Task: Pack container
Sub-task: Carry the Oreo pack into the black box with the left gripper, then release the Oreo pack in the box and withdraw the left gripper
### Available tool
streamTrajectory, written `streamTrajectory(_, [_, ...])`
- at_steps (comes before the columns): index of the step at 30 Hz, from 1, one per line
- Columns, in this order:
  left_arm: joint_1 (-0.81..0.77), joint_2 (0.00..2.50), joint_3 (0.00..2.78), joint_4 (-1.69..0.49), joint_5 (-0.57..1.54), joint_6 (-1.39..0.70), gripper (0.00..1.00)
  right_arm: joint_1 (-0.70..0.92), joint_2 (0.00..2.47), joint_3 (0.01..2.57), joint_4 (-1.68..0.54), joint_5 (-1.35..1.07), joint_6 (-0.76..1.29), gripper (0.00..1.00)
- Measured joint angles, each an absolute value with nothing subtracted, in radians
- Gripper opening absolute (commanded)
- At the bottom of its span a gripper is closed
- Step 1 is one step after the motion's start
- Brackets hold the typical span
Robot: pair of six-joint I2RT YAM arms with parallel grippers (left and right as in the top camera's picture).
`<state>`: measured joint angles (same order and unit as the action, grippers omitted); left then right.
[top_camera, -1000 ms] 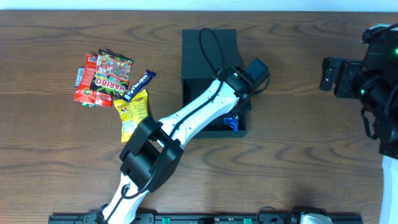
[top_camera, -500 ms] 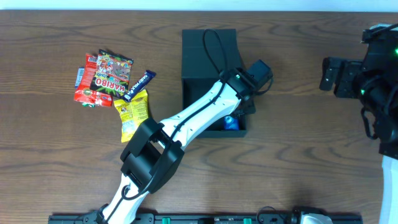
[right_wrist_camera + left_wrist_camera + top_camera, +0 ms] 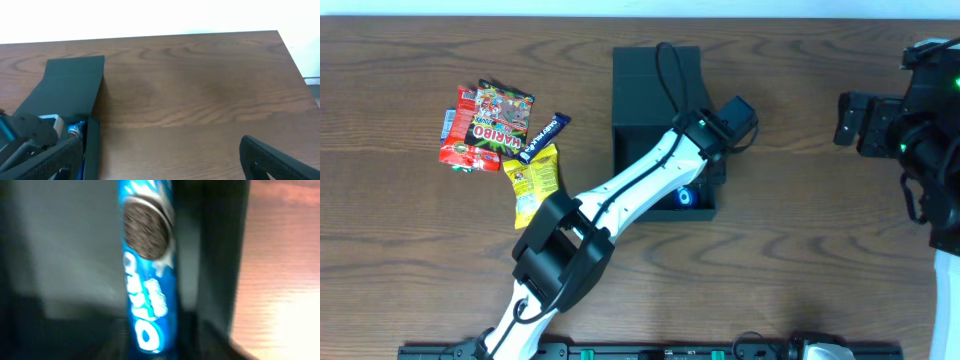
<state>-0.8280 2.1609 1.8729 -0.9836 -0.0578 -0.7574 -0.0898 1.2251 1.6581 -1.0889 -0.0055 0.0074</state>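
The container (image 3: pixel 642 88), one dark matte box with its flap lid open, is sitting at the middle of the bench (image 3: pixel 800 270). One blue Oreo packet (image 3: pixel 149 280) is lying inside, by the near right corner. The left arm (image 3: pixel 640 185) is reaching over the box, and it is hiding the left fingers, so I cannot tell whether they are spread or pinching. The right fingers (image 3: pixel 280 160) are hanging spread wide, well apart at the right. At least four snack packets (image 3: pixel 500 140) are lying heaped at the left.

The cable loop (image 3: pixel 668 65) on the left arm (image 3: pixel 650 180) now leans further toward the bench's right edge than a second ago. In the box (image 3: pixel 630 100), the blue biscuit packet (image 3: pixel 685 196) has slipped slightly leftward, and less of it shows beside the wrist.
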Motion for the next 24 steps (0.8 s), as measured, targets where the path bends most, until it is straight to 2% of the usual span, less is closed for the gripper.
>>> streamTrajectory(12, [-0.753, 2.148, 1.864, -0.929, -0.158, -0.728, 0.06, -0.090, 1.225, 1.646, -1.081, -0.012, 0.007, 0.99])
streamTrajectory(24, [-0.735, 2.145, 1.653, -0.694, -0.093, -0.706, 0.06, -0.089, 1.229, 1.645, -1.075, -0.012, 0.007, 0.99])
